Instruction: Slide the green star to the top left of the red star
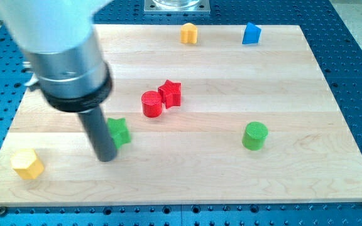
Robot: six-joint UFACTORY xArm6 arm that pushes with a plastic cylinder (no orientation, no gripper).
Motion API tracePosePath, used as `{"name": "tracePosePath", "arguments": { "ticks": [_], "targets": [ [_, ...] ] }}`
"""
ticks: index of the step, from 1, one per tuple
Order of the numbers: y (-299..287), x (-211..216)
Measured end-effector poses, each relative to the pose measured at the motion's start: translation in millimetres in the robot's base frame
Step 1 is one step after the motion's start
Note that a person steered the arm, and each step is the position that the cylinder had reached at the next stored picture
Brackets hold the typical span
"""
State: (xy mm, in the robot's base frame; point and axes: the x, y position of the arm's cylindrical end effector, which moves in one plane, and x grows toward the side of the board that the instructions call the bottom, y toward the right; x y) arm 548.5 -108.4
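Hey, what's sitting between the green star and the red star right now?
In the camera view, the red cylinder lies between the green star and the red star, touching the red star. My tip is at the green star's left.

Wood table (307, 176) – red star (171, 93), green star (119, 132), other blocks

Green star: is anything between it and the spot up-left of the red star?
Yes: the red cylinder, touching the red star, sits between it and the green star. My tip is beside the green star.
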Motion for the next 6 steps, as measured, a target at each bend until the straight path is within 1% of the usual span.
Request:
{"name": "tracePosePath", "arguments": {
  "ticks": [1, 2, 3, 4, 6],
  "targets": [
    [51.7, 14.3],
    [18.6, -18.8],
    [-56.2, -59.7],
    [-87.0, -70.6],
    [-63.3, -70.6]
  ]
}}
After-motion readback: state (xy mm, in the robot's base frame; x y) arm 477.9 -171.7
